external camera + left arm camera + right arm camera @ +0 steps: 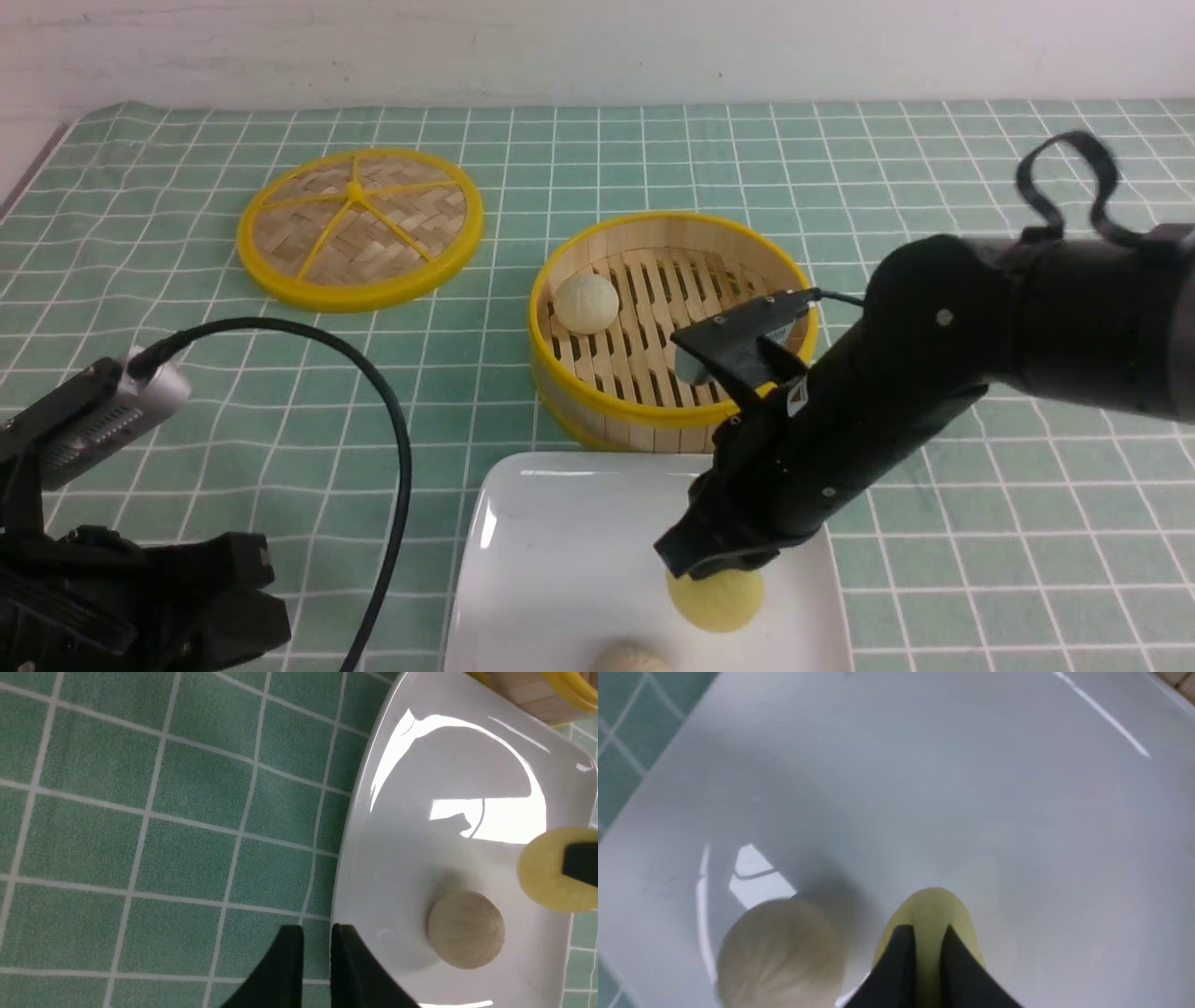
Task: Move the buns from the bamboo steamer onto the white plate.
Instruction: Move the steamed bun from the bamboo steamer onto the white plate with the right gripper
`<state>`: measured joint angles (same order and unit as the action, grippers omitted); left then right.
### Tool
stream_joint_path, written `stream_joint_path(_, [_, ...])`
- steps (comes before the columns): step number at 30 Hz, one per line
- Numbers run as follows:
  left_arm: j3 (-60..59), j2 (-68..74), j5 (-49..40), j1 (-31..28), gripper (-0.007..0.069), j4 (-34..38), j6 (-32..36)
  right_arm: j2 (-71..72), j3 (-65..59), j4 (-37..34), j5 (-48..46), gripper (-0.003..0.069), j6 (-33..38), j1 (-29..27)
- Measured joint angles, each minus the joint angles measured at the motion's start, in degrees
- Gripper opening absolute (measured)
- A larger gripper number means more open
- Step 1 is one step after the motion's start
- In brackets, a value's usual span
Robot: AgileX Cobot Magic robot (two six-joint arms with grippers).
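Green checked cloth (934,187) with white grid lines covers the counter (1027,523), and a pale wall (597,47) runs along its far edge.

The right gripper (709,560) reaches down over the right half of the white plate (560,560). Its two black fingers (901,961) stand close together, clamped on the top of the pale yellow bun (717,602). In the right wrist view the bun (931,910) bulges out on either side of the fingers. It sits low over the glossy plate (924,788), but whether it touches the plate cannot be told.

Just beside it, toward the plate's near edge, the browner beige bun (630,658) rests on the plate, apart from the yellow one and free of both grippers. Its faint pleats show in the left wrist view (466,935).

The left gripper (317,970) hangs over the cloth at the plate's left rim (364,812). Its fingers are drawn almost together with only a slim gap, and nothing is between them.

The plate lies at the counter's near edge. Right behind it stands the bamboo steamer (644,431), with its yellow rim close to the plate's far edge. On its slatted floor lies the cream-white bun (586,301), against the left wall. The right arm hides part of the steamer's right side.

Toward the counter's far left, well apart from the steamer, the woven lid (359,227) with yellow spokes lies flat.
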<state>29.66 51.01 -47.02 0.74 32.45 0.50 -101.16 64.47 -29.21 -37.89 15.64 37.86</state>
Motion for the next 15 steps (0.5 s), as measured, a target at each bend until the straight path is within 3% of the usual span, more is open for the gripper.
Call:
stream_joint_path(3, [0.0, 0.0, -1.45, 0.0, 0.0128, -0.04, 0.0, -2.77, 0.0, -1.63, 2.23, 0.0128, 0.0, 0.0])
stream_joint_path(8, [0.0, 0.0, -3.36, 0.0, 0.0132, -0.17, 0.0, -3.86, 0.0, -3.0, 2.2, 0.0326, 0.04, 0.0])
stream_joint_path(9, [0.0, 0.0, -3.36, 0.0, 0.0133, -0.17, 0.0, -3.86, 0.1, -2.94, 2.09, 0.0326, 0.04, 0.0])
stream_joint_path(10, [0.0, 0.0, -3.41, 0.0, 0.0137, -0.22, 0.0, -3.74, 0.58, -2.41, 0.82, 0.0405, 0.04, -0.29])
stream_joint_path(15, [0.0, 0.0, -3.43, 0.0, 0.0147, -0.48, 0.0, -2.34, 6.4, 2.06, -9.63, 0.0552, -0.47, -3.0])
